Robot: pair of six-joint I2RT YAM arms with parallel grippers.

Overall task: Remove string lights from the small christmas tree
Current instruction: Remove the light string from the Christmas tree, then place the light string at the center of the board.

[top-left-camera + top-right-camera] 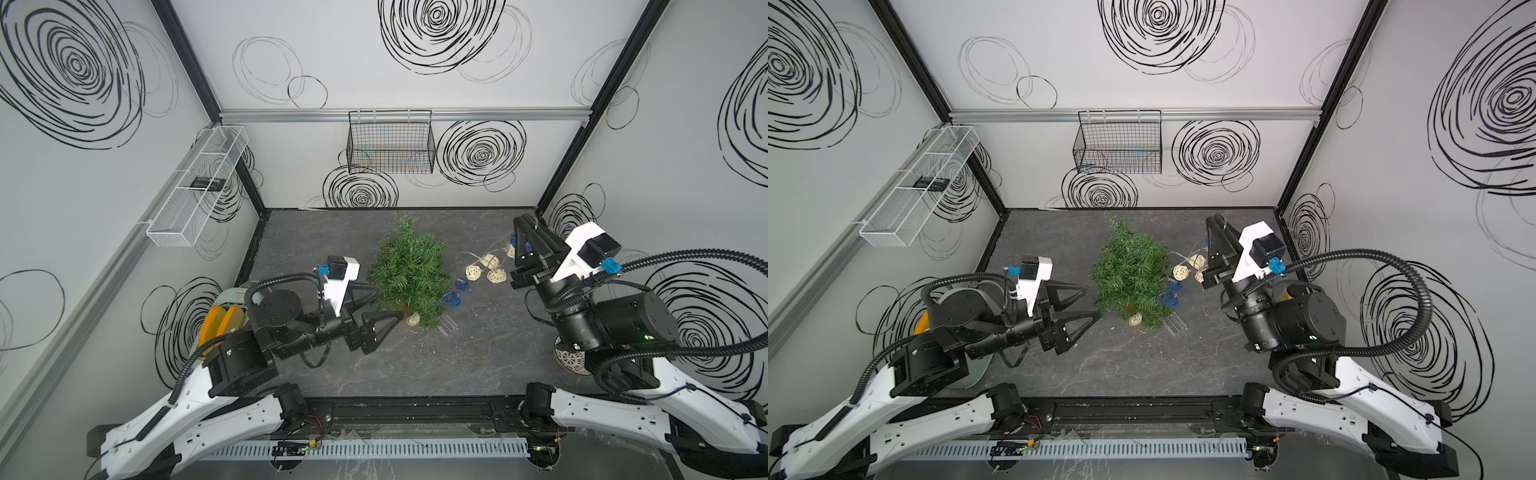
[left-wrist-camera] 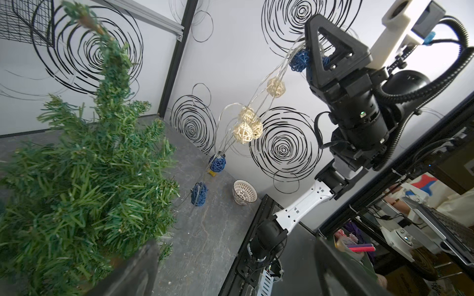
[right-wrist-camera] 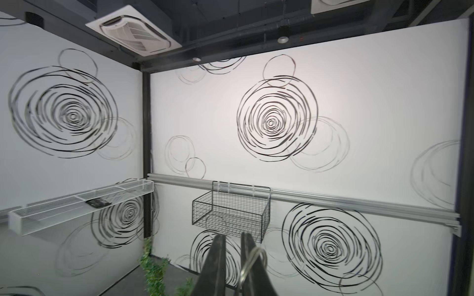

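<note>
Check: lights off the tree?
Mostly off: lights hang from the right hand beside the tree; one cream ball lies at its base.

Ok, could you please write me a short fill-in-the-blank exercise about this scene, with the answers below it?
1. The right claw holds up the string lights, while the left claw, beside the small christmas tree, is ____.
2. Some balls on the string are cream-white, the others dark ____.
3. The wire basket hanging behind the tree is ____.
Missing words: open; blue; black.
</note>
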